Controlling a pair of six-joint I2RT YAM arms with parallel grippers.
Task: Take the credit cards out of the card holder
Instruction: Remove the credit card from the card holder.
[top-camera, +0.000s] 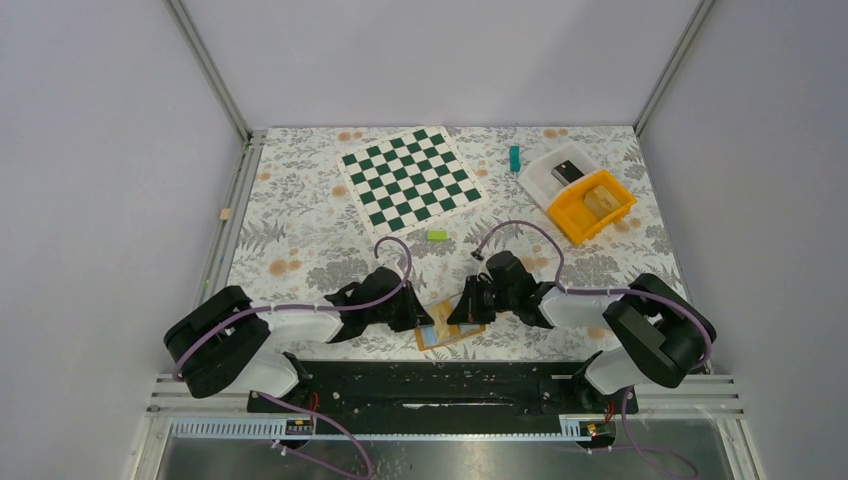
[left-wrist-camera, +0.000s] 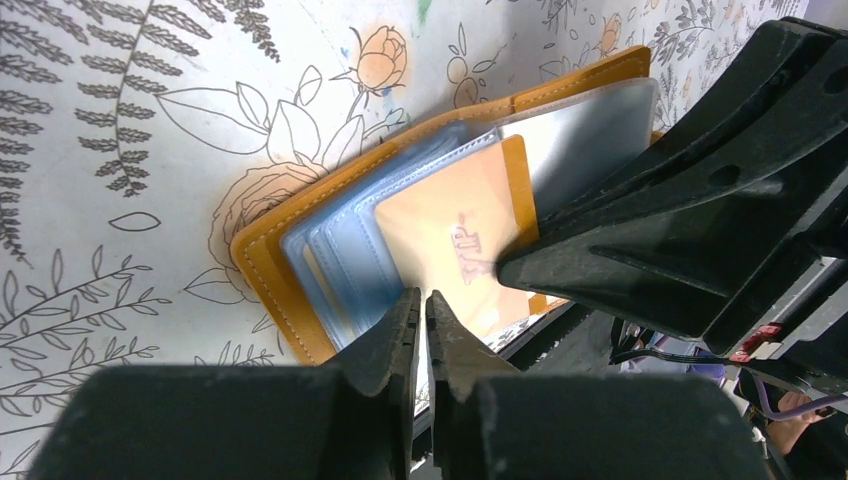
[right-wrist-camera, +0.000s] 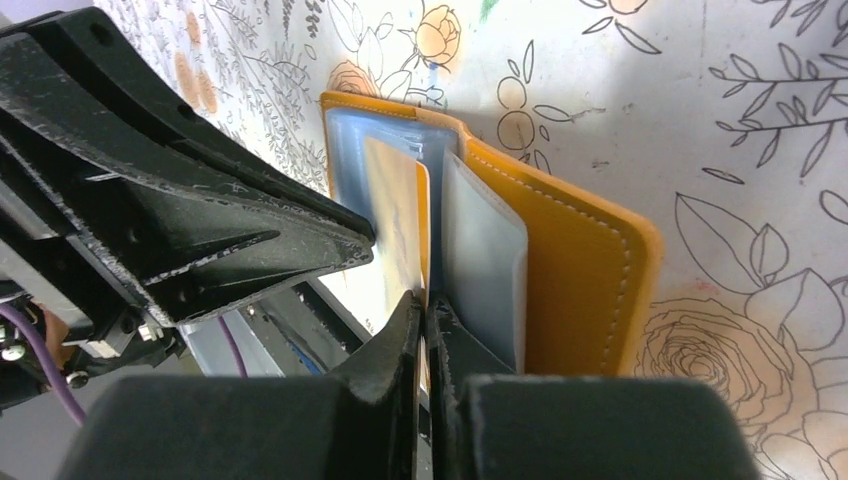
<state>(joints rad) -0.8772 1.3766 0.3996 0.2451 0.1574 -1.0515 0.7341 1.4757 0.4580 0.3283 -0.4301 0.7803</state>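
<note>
As I read the views from the near edge outward, left gripper (left-wrist-camera: 425, 305): fingers drawn together over the near edge of the holder; I cannot tell whether anything is nipped between them.
Right gripper (right-wrist-camera: 425, 305): fingers pinched together on a thin inner leaf of the holder; I cannot tell whether that leaf is a card or only its clear sleeve.
Card holder (left-wrist-camera: 265, 270): lying open on the table (top-camera: 300, 240) at its near edge, between the two grippers, with its orange cover spread flat.
Credit cards (left-wrist-camera: 340, 260): light-blue edges fanned inside the sleeves; a peach-coloured face with a red mark sits on top.
Progress: I judge the task barely begun. The holder is open, but no card lies loose on the table.
Remaining: every card has to be drawn out of its sleeve, probably with one gripper pinning the cover.
Green block (top-camera: 436, 235): alone, beyond the holder.
Chessboard (top-camera: 412, 178): farther back, left of centre.
Orange bin (top-camera: 590, 205): far right, touching a white bin (top-camera: 556, 170).
</note>
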